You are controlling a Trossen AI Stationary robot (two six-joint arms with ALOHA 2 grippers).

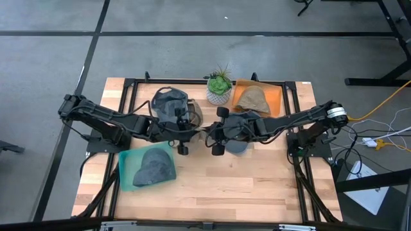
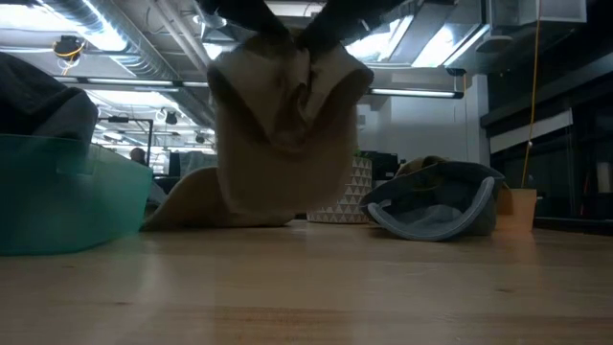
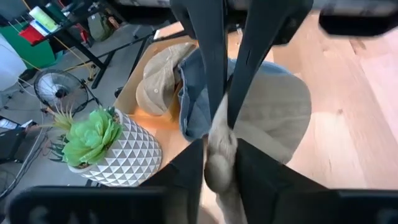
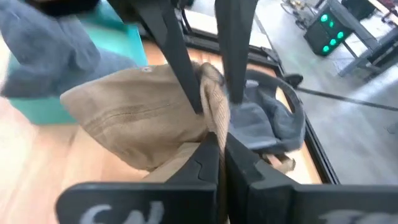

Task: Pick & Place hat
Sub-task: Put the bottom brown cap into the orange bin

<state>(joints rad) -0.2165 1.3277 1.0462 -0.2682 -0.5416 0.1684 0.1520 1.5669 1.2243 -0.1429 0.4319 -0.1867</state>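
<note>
You have a wooden table (image 1: 212, 186) filling the middle of the high view, with both arms reaching in to meet at its centre.

The teal bin (image 1: 131, 173) sits at lower left of centre and holds a grey hat (image 1: 155, 165). The orange tray (image 1: 277, 99) lies at upper right of centre with a tan hat (image 1: 254, 98) in it. Between tray and centre, under the right arm, a blue-grey hat (image 1: 239, 142) rests on the table; another dark grey hat (image 1: 168, 99) lies at upper centre-left, under the left arm. A green succulent in a white patterned pot (image 1: 219, 90) stands just left of the tray.

Your task hat, a tan cap (image 2: 287, 125), hangs in the air above the table, upper centre of the low view, pinched between both grippers.

The right gripper (image 4: 217, 146) is clamped tight on the cap's fabric, fingers pressed together at the bottom centre of its wrist view. The left gripper (image 3: 219, 146) stands narrow with a bunched fold of the cap between its fingers (image 3: 186, 168), so it holds the cap too. The other arm's two dark fingers come down onto the cap in each wrist view.
</note>
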